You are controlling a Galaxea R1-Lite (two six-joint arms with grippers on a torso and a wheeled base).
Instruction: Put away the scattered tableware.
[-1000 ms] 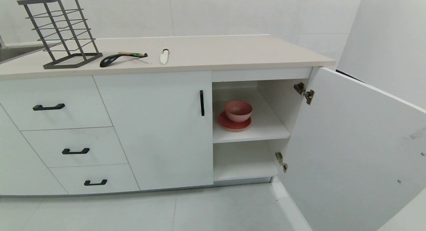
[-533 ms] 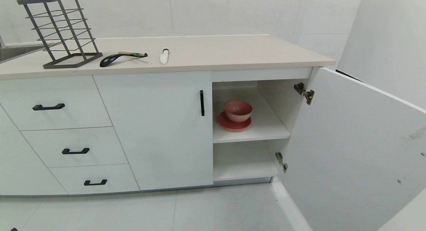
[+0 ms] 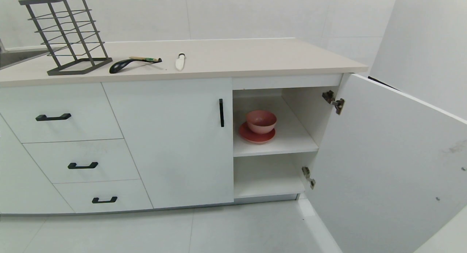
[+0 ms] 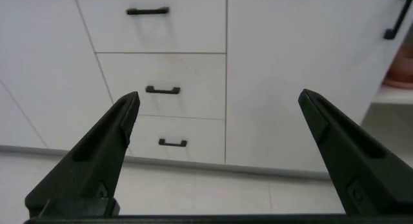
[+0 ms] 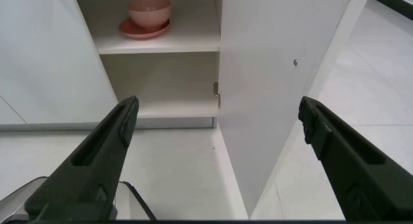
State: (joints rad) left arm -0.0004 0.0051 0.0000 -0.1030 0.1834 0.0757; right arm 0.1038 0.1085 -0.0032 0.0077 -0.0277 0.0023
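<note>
A pink bowl [image 3: 261, 121] sits on a red plate [image 3: 257, 135] on the upper shelf of the open cabinet; the bowl [image 5: 149, 10] and the plate [image 5: 144, 29] also face the right wrist camera. On the countertop [image 3: 233, 56] lie a black spoon [image 3: 124, 64], a wooden-handled utensil [image 3: 145, 59] and a small white knife [image 3: 180, 61]. My left gripper [image 4: 218, 98] is open, low in front of the drawers [image 4: 161, 82], holding nothing. My right gripper [image 5: 218, 102] is open, low in front of the open cabinet, with nothing between its fingers.
A dark wire rack [image 3: 67, 34] stands at the counter's left end beside a sink [image 3: 18, 56]. The cabinet door [image 3: 386, 162] hangs wide open on the right, its edge [image 5: 284, 88] close to my right gripper. The left door with a black handle [image 3: 221, 112] is closed.
</note>
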